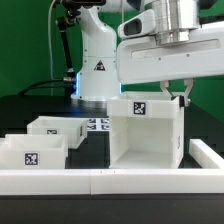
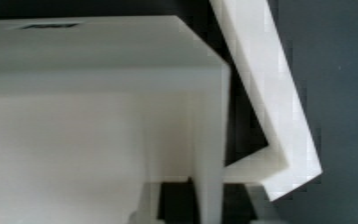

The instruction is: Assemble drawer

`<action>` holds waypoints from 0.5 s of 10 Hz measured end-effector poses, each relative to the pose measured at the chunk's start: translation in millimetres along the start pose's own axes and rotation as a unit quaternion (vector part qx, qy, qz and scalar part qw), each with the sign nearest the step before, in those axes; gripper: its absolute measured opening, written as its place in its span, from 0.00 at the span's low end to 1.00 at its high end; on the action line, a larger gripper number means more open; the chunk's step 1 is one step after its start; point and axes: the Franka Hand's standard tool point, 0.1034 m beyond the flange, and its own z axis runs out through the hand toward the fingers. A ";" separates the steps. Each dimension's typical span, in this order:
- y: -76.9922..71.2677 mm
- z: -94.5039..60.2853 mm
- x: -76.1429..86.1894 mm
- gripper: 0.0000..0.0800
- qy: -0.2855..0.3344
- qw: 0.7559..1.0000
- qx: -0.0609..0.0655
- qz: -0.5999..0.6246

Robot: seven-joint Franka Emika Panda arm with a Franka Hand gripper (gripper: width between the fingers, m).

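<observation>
Position: the housing [image 1: 148, 135] stands upright on the counter [image 1: 110, 210], toward the exterior view's right, tag facing the camera. The far tray [image 1: 55, 127] and near tray [image 1: 30, 153] sit apart from it toward the exterior view's left, neither inserted. All three lie behind the rail [image 1: 100, 181].

Pincer [image 1: 181, 94]: low over the housing's upper edge on the exterior view's right. Its tips are partly hidden behind that edge, but it is pinching the wall.

Risks:
- The contact is high on a tall part. A sideways pull could tip or twist the housing.
- If only a thin wall is held near a corner, the hold may slip.
- A swing toward the trays could knock them out of line.

Views compared: the exterior view gives the layout and the spacing of the parts. The wrist view shows the housing close up, with the white rail beside it. The fingertips are at the frame's edge.
</observation>
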 end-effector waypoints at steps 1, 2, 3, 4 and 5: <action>-2.1 -0.8 0.5 0.05 0.002 1.000 0.004 0.030; -3.3 -1.4 0.8 0.05 0.003 0.999 0.006 0.050; -4.4 -1.7 0.7 0.05 0.003 0.997 0.009 0.073; -6.1 -2.0 0.3 0.05 0.001 0.994 0.011 0.106; -7.0 -1.3 -0.4 0.05 -0.010 0.988 0.007 0.157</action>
